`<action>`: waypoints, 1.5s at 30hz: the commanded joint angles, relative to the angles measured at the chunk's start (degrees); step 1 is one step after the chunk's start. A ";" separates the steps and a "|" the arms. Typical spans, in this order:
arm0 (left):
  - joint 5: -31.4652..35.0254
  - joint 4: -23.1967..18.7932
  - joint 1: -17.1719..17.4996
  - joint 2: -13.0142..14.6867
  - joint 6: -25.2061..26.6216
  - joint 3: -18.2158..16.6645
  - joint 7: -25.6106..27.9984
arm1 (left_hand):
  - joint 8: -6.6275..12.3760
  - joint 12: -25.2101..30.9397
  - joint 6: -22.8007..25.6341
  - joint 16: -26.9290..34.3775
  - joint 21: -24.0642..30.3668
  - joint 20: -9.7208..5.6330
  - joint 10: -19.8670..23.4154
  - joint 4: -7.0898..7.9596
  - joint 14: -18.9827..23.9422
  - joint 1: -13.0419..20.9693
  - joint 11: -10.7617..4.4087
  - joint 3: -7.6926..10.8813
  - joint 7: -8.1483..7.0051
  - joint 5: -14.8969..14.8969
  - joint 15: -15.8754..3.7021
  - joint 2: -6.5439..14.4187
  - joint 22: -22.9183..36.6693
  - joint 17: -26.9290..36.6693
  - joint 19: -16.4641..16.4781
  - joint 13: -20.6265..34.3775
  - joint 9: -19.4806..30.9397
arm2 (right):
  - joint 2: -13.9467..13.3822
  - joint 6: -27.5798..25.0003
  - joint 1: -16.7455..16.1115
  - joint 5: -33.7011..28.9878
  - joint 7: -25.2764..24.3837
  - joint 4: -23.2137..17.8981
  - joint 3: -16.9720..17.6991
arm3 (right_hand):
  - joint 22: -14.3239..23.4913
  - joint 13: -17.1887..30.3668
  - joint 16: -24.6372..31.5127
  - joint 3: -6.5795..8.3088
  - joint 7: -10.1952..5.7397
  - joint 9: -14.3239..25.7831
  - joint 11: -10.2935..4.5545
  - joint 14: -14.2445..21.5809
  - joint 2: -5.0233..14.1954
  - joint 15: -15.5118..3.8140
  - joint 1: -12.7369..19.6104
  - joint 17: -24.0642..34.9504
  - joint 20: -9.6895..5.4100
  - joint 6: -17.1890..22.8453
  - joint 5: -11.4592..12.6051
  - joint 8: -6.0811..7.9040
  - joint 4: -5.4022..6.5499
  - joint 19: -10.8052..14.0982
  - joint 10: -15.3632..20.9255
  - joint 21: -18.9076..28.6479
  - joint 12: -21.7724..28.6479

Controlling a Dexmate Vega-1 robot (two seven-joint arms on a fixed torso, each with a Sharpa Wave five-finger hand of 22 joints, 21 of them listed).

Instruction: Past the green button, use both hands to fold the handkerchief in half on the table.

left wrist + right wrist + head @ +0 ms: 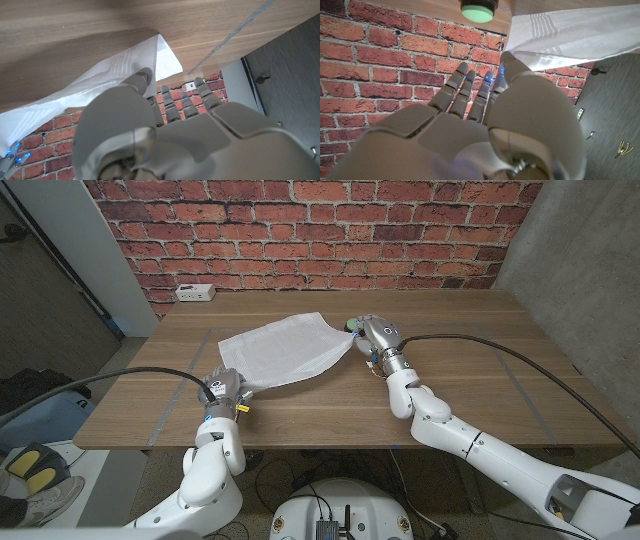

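A white handkerchief [283, 352] is held stretched between my hands above the wooden table [460, 360], slightly rumpled. My left hand [225, 387] pinches its near corner at the table's front left; in the left wrist view my thumb lies over the cloth [100, 82]. My right hand [375, 336] pinches the cloth's right corner, and the right wrist view shows that corner [555, 40] caught at the fingertips. The green button [351, 325] sits just behind my right hand, partly hidden by it, and appears as a round green cap [477, 10] in the right wrist view.
A white socket box [193, 293] sits at the table's back left edge by the brick wall. Grey tape lines [530, 405] mark the tabletop on both sides. Black cables trail from both arms over the table's front.
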 commanded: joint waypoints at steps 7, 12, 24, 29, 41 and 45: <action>-7.09 -10.64 -4.56 10.57 5.54 5.83 -0.32 | 2.61 0.08 8.06 -0.03 -0.32 0.51 -0.49 -0.77 -1.10 1.11 0.17 1.24 7.83 -0.08 0.85 -0.63 0.32 0.14 -1.12 0.23 2.44 | -1.86 -2.73 -5.02 1.93 -4.95 -4.83 4.04 | 0.28 0.27 -0.56 0.37 0.13 0.23 0.19 0.55 -0.09 -8.88 0.06 -0.05 0.03 0.58 0.31 0.22 0.43 0.37 0.55 0.31 -0.41; -9.81 -13.80 -3.83 13.08 6.56 6.07 0.72 | 4.35 0.46 9.99 0.10 -0.29 0.56 0.43 -1.61 -0.93 1.40 0.01 1.63 8.33 -0.23 0.79 -1.29 0.32 -0.05 -1.23 0.22 3.35 | -2.39 -3.05 -6.94 3.54 -6.34 -6.68 5.99 | 0.29 0.28 -0.74 0.47 0.10 0.23 0.32 0.52 -0.04 -8.83 -0.02 -0.05 0.09 0.61 0.34 0.22 0.51 0.42 0.52 0.30 -0.55; -24.58 -18.20 7.21 16.36 -2.35 -7.16 7.38 | 5.82 1.06 12.78 0.38 -0.15 0.50 2.45 -3.45 -0.10 2.22 0.15 2.71 9.97 -1.07 0.40 -2.59 0.26 -0.37 -1.18 0.13 2.82 | -3.71 -3.14 -8.94 4.02 -6.88 -9.98 7.29 | 0.29 0.30 -1.28 0.78 0.25 0.22 0.63 0.37 -0.47 -8.38 0.30 -0.21 0.41 1.13 0.35 0.42 0.09 0.49 0.42 0.26 -0.88; -30.47 -18.71 14.92 17.14 -10.12 -15.86 10.53 | 5.91 1.18 12.96 0.44 -0.15 0.59 2.94 -3.69 0.13 2.37 0.24 3.03 10.30 -1.37 0.29 -2.77 0.25 -0.40 -1.25 0.11 2.64 | -4.19 -2.77 -10.14 4.05 -7.77 -11.40 8.07 | 0.27 0.30 -1.52 0.99 0.28 0.20 0.89 0.54 -0.91 -8.29 0.46 -0.31 0.59 1.66 0.31 0.64 -0.18 0.50 0.60 0.22 -0.96; -32.99 -19.77 22.46 18.11 -15.96 -22.46 14.04 | 6.43 1.34 13.53 0.68 -0.05 0.83 3.84 -4.03 1.02 2.61 0.26 3.81 10.94 -1.97 -0.10 -3.24 0.23 -0.42 -1.17 0.04 2.63 | -4.70 -1.49 -11.98 3.75 -9.63 -12.95 9.50 | 0.22 0.31 -2.01 1.42 0.79 0.13 1.14 0.76 -1.98 -8.09 0.65 -0.42 0.96 2.71 0.11 1.10 -0.57 0.56 0.96 0.11 -1.10; -32.67 -20.12 23.24 17.77 -15.15 -23.07 14.64 | 6.48 1.41 13.75 0.68 -0.01 0.91 4.20 -4.09 1.21 2.65 0.20 4.08 10.89 -2.12 -0.19 -3.44 0.22 -0.42 -1.15 0.03 2.41 | -4.60 -1.12 -11.38 3.37 -9.16 -12.69 9.34 | 0.22 0.32 -2.13 1.58 0.87 0.11 1.21 0.83 -2.10 -8.06 0.56 -0.38 1.05 2.84 0.04 1.17 -0.49 0.41 1.06 0.01 -1.16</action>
